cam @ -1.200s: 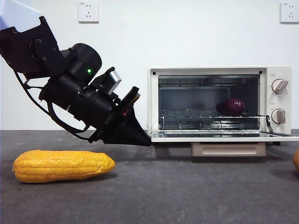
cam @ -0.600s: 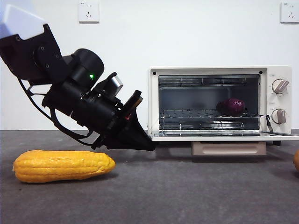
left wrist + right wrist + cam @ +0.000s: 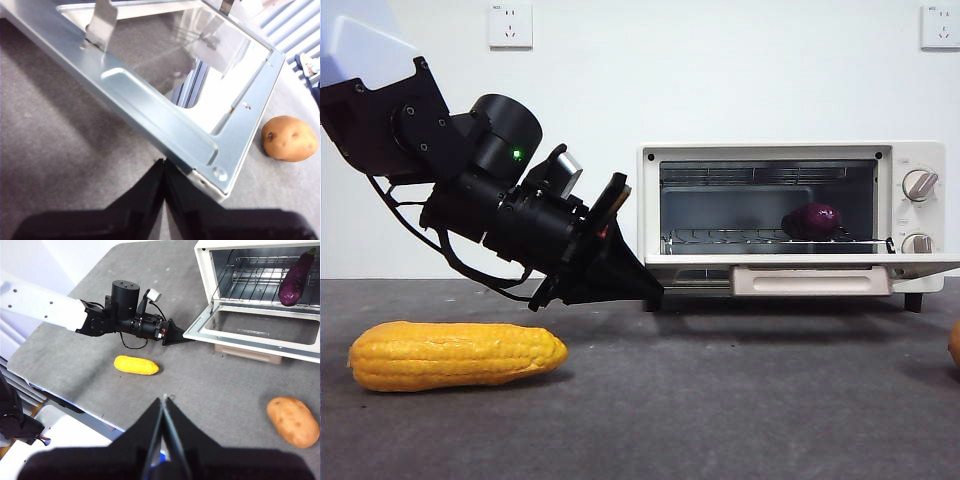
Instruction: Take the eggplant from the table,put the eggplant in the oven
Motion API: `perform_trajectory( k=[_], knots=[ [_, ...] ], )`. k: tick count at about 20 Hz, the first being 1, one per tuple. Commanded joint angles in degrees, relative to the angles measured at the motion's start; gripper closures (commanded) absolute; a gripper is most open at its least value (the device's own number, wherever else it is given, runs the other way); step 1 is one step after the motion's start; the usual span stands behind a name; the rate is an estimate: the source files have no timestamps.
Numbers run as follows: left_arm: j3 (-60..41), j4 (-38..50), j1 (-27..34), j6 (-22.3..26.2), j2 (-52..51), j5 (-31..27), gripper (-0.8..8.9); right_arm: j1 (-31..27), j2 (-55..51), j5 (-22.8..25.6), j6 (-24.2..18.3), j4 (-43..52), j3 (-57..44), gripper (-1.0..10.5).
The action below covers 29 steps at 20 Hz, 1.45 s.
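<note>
Eggplant lies on wire rack inside oven, right side. Oven door partly raised. Left gripper, jaws pressed together and holding nothing, sits under door's left corner. Right gripper hangs high above table, jaws together, empty. Corn lies left, potato right.

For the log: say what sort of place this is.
Likely a lab mock-up of a kitchen: a toaster oven on a grey table, loose corn and potato, bare white wall with sockets.
</note>
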Motion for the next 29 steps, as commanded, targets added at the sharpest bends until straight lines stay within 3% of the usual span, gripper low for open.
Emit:
perform_trajectory(
  k=[1,12,23,29],
  knots=[
    [1.7,1.5,0.0,-1.2,0.5,1.1,8.2,0.1,-0.2,-0.1,-0.6,-1.3,0.3,9.6],
    [11.8,1.3,0.5,-2.4,0.5,0.0,8.2,0.1,-0.2,0.0,-0.6,-1.3,0.3,9.6],
    [16.7,1.2,1.2,2.4,0.5,-12.9,8.2,0.1,-0.2,0.0,-0.6,-1.3,0.3,9.6],
    [16.7,-0.2,1.5,3.3,0.5,-14.8,8.2,0.1,-0.2,0.0,-0.7,-1.3,0.3,9.6]
  ],
)
